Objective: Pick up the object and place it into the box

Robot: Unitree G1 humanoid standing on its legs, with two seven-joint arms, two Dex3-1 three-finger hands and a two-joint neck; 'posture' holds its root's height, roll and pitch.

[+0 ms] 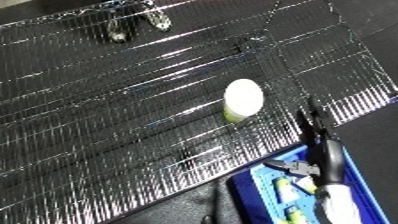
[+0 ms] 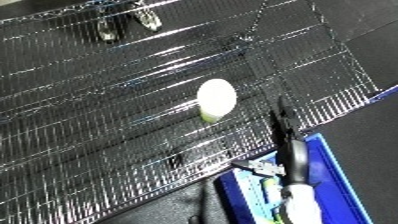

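A white cylinder with a yellow-green base (image 1: pixel 242 100) stands upright on a shiny wire mesh surface (image 1: pixel 107 110), right of the middle. My right hand (image 1: pixel 327 156) comes in from the lower right above the blue bin (image 1: pixel 256 181). Its black fingers (image 1: pixel 309 122) are stretched straight toward the mesh and hold nothing. The fingertips end a short way to the right of and below the cylinder, apart from it. The thumb sticks out to the left over the bin. My left hand shows in neither view.
The blue bin holds some pale and yellow-green items (image 1: pixel 286 192), partly hidden by my forearm. Two shoes show through the mesh near its far edge. Dark flat ground (image 1: pixel 178 207) borders the mesh at the lower left and the upper right.
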